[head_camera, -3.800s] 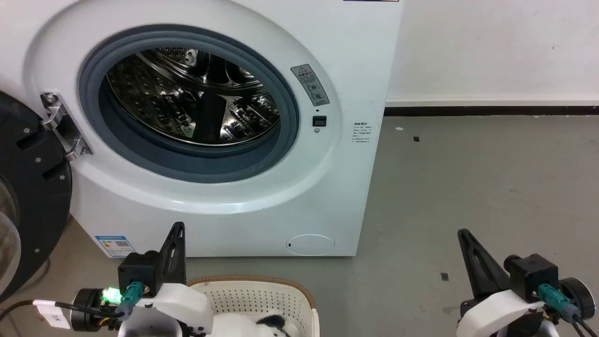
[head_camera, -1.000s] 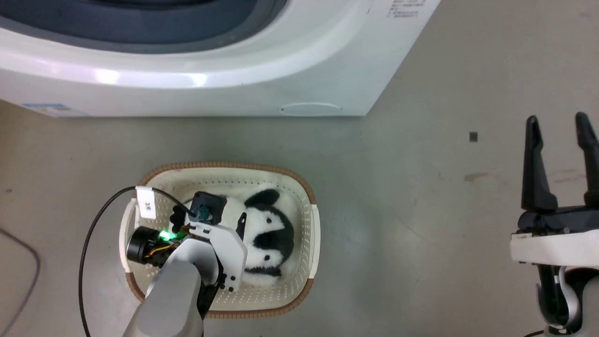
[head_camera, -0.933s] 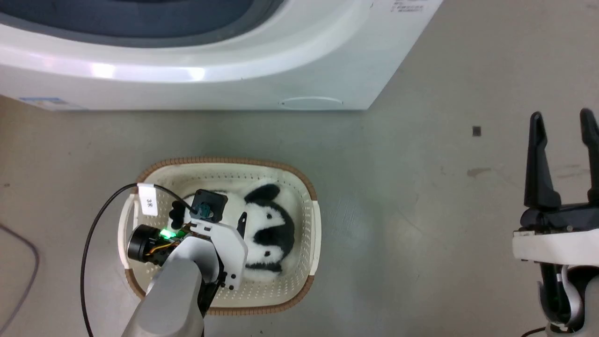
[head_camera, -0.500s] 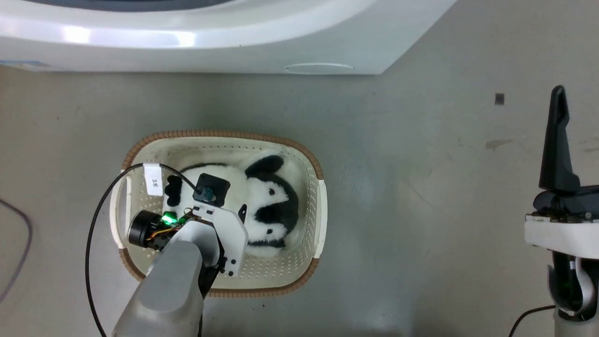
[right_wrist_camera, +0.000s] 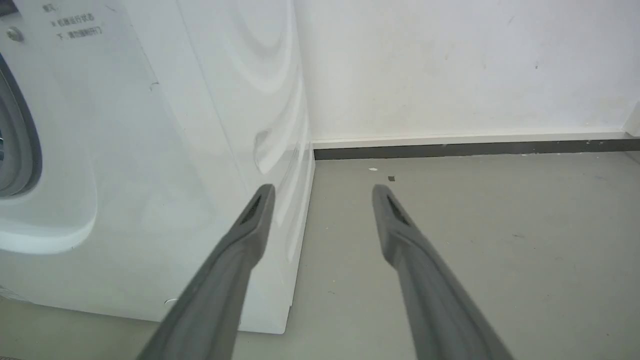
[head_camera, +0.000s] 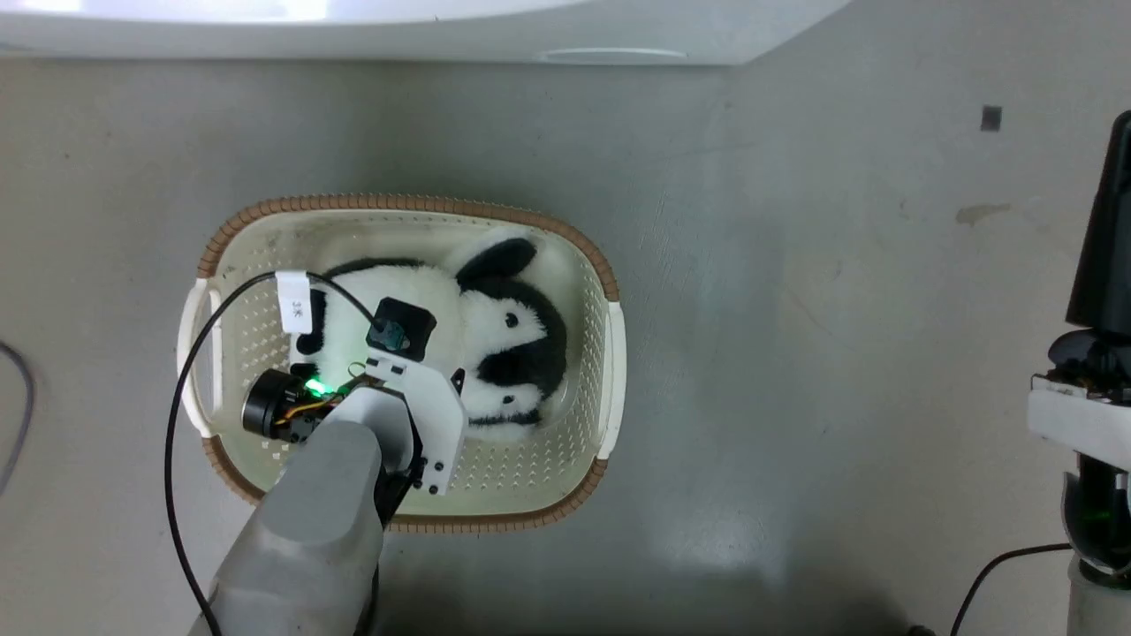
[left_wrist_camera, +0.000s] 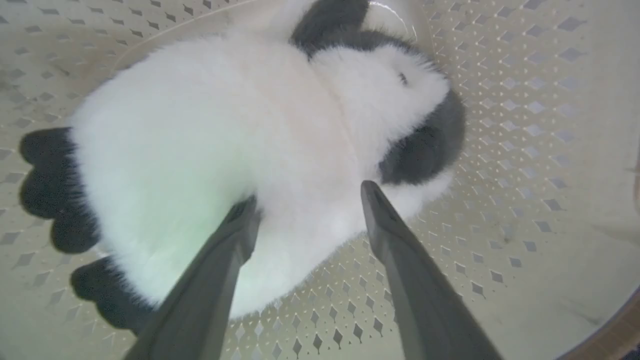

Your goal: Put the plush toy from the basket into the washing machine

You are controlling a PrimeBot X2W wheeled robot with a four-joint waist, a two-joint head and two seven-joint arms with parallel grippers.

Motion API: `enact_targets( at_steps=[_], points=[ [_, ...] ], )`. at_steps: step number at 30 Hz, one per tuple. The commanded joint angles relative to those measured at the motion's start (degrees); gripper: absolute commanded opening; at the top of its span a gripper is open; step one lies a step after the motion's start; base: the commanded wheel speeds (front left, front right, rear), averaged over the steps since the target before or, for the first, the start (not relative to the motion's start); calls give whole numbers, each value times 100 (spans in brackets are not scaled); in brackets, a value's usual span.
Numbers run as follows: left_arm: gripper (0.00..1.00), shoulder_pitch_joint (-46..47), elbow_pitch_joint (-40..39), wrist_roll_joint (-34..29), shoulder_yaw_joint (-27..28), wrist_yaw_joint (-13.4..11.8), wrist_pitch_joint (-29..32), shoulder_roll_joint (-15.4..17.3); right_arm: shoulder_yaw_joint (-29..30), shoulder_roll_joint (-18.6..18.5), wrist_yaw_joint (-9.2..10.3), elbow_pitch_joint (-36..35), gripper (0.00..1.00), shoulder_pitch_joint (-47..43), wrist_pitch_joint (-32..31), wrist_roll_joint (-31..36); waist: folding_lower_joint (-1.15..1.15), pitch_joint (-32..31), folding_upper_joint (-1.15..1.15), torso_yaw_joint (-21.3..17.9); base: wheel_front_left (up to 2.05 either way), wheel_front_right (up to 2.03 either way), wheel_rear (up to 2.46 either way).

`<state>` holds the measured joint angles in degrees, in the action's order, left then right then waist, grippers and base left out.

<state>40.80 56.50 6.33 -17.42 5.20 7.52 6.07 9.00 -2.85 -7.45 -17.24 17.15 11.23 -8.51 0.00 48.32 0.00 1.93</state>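
Inside basket (head_camera: 406, 201), left tool (left_wrist_camera: 307, 195) spread w/ tips at plush toy (left_wrist_camera: 225, 115).

white tag (head_camera: 294, 303): looks like "3K" | washing machine (right_wrist_camera: 165, 125) front print (right_wrist_camera: 74, 31): too blurred to read

One plush toy (head_camera: 482, 340); one basket (head_camera: 398, 201); one washing machine (right_wrist_camera: 150, 150); two grippers (left_wrist_camera: 307, 200) (right_wrist_camera: 322, 192)
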Motion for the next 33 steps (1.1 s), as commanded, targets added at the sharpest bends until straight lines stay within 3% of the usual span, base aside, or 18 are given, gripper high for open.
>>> enact_targets(
  at_steps=[1,22,23,24,33],
  points=[
    [100,172,147,39,-42,10,-8,10,27,-2,-3,-69,100,158,53,-45,0,99,0,9,0,0,0],
    [100,1104,1383,442,-465,113,-92,-26,285,-2,-3,-525,100,641,303,-262,0,1055,0,53,0,0,0],
    [13,1147,1442,451,-496,119,-126,-26,298,-2,-3,-541,100,664,315,-274,0,1088,0,56,0,0,0],
    [0,1184,1501,462,-526,123,-150,-25,311,-2,-3,-558,100,687,327,-286,0,1117,0,60,0,0,0],
    [0,1296,1746,589,-675,175,-217,-8,349,-3,-3,-619,100,795,376,-356,0,1132,0,41,0,0,0]
  ],
)
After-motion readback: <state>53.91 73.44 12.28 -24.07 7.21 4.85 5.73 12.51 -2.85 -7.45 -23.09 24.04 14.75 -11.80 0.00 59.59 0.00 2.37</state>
